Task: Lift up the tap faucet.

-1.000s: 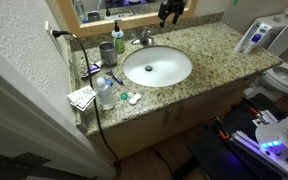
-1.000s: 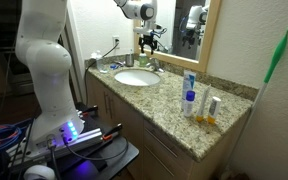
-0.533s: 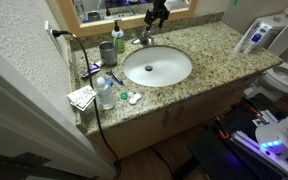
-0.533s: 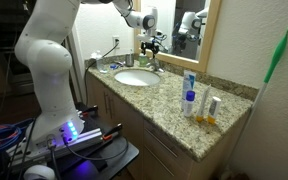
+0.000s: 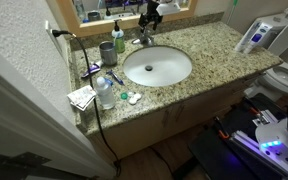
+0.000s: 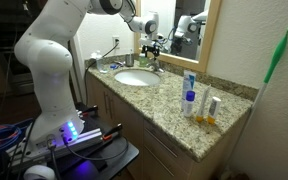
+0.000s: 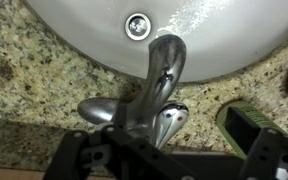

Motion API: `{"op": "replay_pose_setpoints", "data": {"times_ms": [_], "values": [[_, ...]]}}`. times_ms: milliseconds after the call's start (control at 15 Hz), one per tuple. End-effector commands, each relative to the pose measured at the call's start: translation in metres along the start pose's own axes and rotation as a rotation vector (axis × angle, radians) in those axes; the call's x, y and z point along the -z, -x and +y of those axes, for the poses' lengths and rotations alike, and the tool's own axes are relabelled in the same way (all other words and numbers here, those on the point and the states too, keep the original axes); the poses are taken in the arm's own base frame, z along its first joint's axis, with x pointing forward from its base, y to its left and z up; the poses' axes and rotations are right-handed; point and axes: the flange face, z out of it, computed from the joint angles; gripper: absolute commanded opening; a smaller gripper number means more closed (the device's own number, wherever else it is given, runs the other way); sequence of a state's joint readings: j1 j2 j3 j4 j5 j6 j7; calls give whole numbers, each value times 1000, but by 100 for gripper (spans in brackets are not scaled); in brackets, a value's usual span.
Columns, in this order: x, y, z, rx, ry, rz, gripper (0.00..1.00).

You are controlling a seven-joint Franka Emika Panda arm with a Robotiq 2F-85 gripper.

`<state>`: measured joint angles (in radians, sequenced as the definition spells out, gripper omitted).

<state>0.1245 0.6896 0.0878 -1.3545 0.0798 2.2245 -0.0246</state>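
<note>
The tap faucet [image 5: 144, 39] is small and silvery and stands at the back rim of the white oval basin [image 5: 134, 70], between the basin and the mirror. It also shows in an exterior view [image 6: 153, 64]. In the wrist view its spout [image 7: 165, 66] reaches over the basin [image 7: 214, 40], and its lever handle [image 7: 166, 124] carries a red and a blue dot. My gripper [image 5: 150, 14] hangs just above the faucet, also seen in an exterior view [image 6: 151, 46]. In the wrist view the gripper [image 7: 174, 155] is open, its fingers wide apart on either side of the handle and not touching it.
A green soap dispenser bottle [image 5: 119, 36] and a grey cup [image 5: 107, 52] stand close beside the faucet; the green bottle also shows in the wrist view [image 7: 250, 126]. The mirror frame [image 5: 124, 14] is right behind. Toiletries [image 5: 104, 90] and a cord lie on the granite counter [image 5: 219, 50].
My gripper has moved down from in front of the mirror and across toward the faucet, and now hangs close above it. The faucet has not moved.
</note>
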Motion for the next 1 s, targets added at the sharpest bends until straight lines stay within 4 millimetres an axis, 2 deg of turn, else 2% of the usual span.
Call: {"op": "replay_pose_setpoints", "data": {"times_ms": [0, 133, 200, 333, 733, 933], "values": [[1, -1, -1, 0, 0, 0, 100], [3, 4, 0, -20, -13, -24, 100], [3, 6, 1, -35, -20, -28, 75], [2, 6, 3, -65, -24, -29, 67], [0, 8, 4, -136, -34, -23, 23], [3, 9, 10, -178, -47, -15, 5]]}}
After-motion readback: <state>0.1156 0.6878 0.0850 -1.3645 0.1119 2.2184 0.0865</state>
